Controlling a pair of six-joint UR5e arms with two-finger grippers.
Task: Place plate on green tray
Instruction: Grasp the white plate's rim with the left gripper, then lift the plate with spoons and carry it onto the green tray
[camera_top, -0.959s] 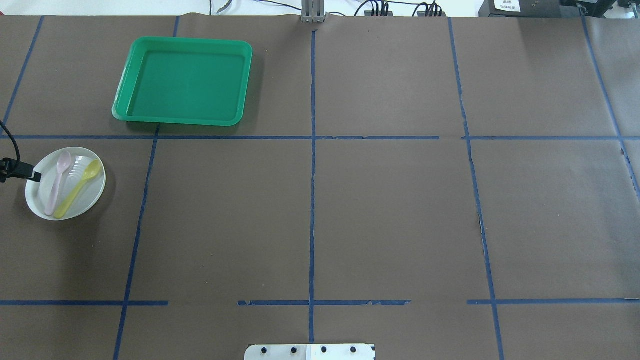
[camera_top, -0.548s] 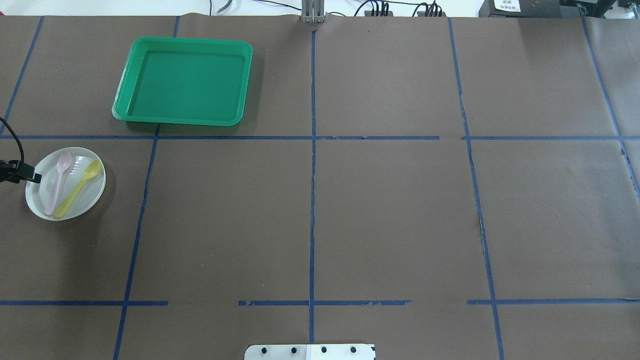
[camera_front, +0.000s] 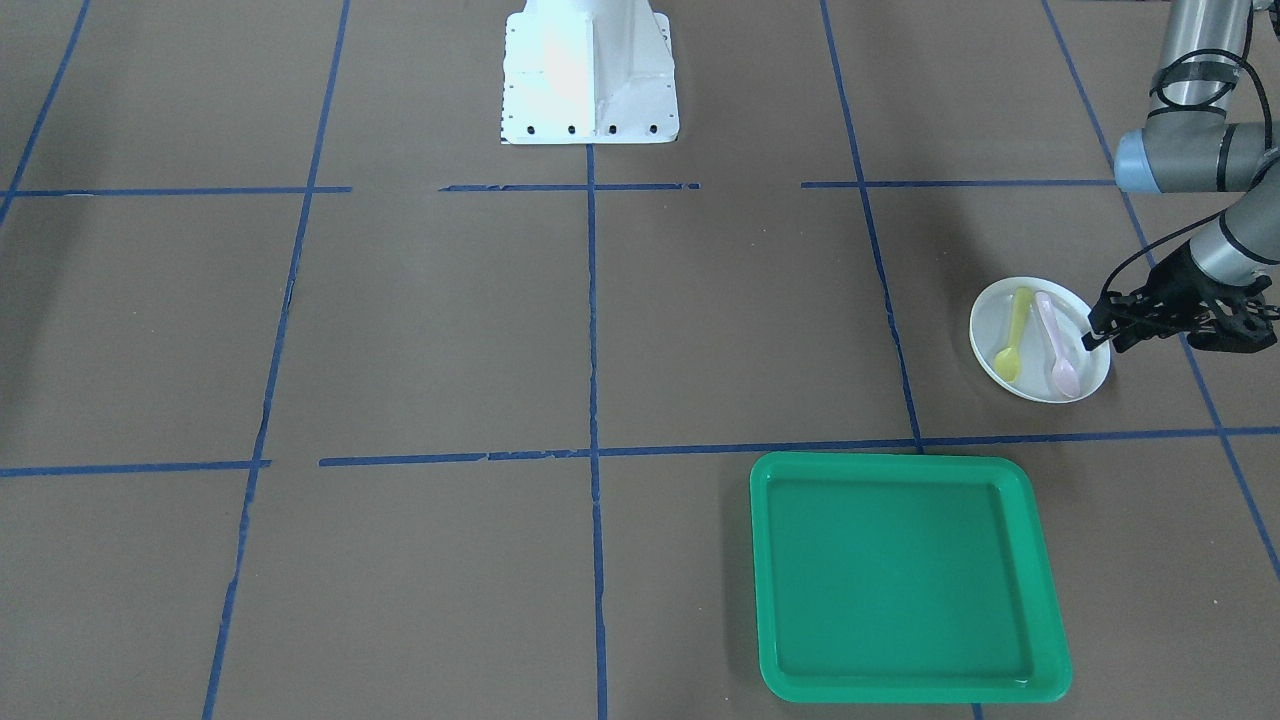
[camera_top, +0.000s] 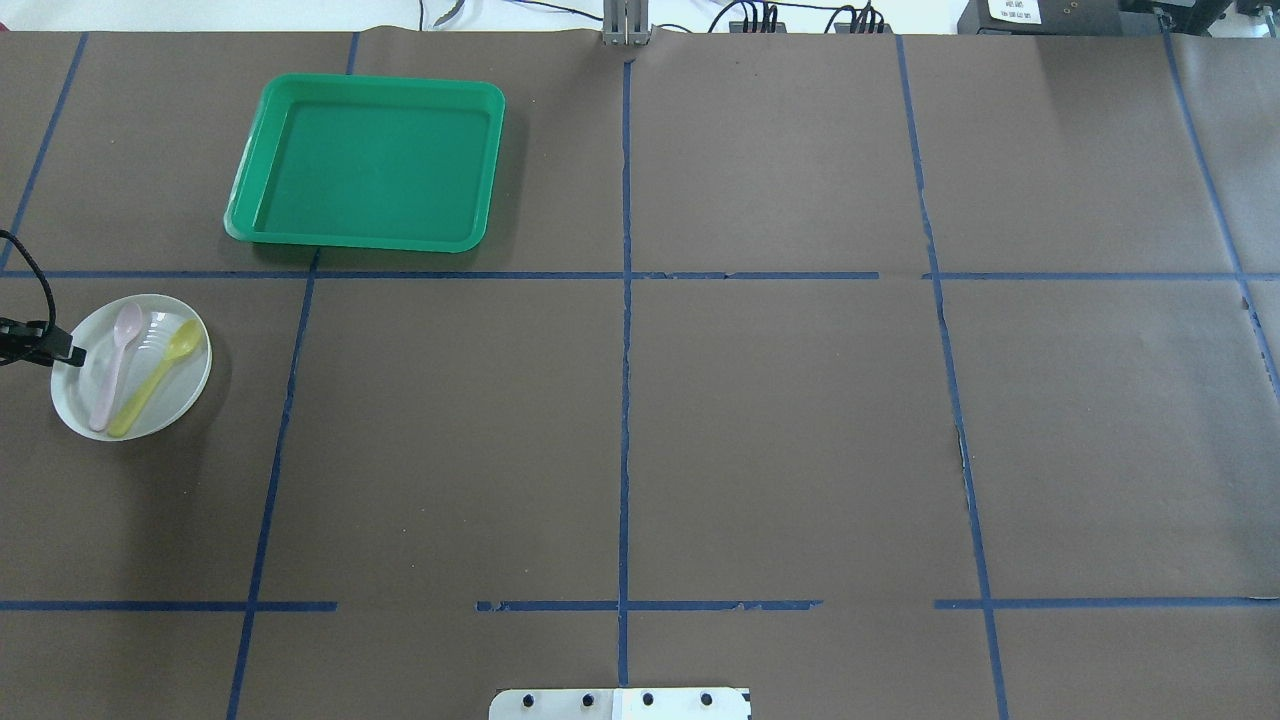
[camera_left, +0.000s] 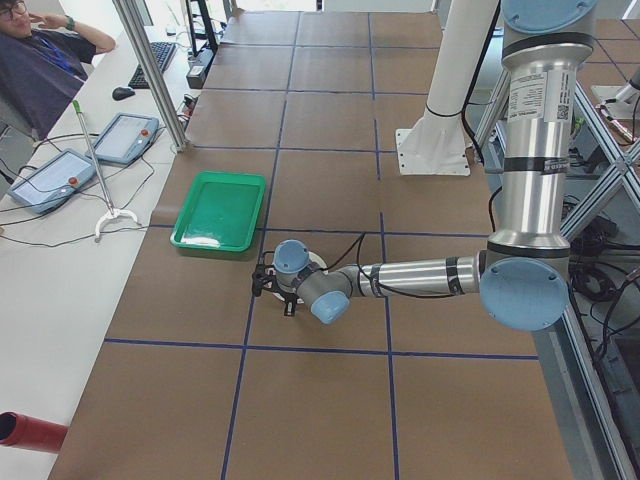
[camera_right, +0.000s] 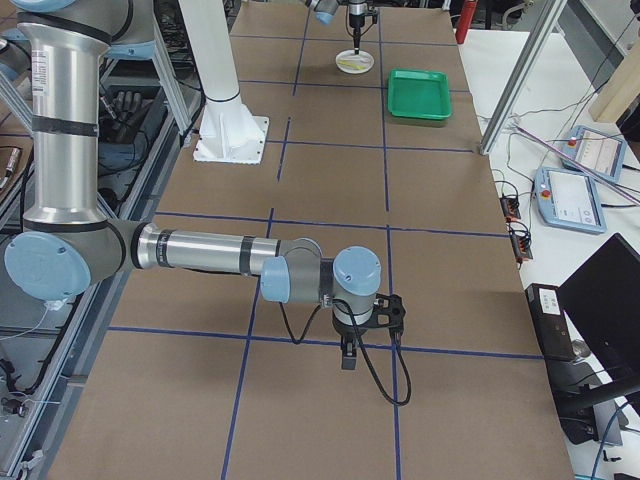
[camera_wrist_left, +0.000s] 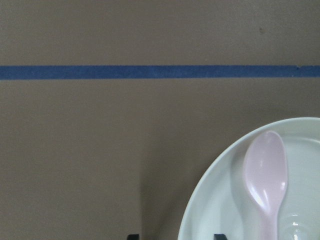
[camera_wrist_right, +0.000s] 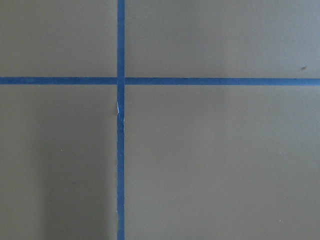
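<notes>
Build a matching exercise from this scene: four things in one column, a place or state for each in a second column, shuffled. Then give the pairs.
Things
1. plate
2. green tray
3. pink spoon
4. left gripper

Places and states
A. nothing in it
B. lies on the plate beside the yellow spoon
C. open, one fingertip on each side of the plate's rim
D. sits on the table, carrying two spoons

Pairs: 1-D, 2-A, 3-B, 4-C

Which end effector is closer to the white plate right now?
Left. The left end effector straddles the plate's rim; the right end effector hangs over the table far away.
</notes>
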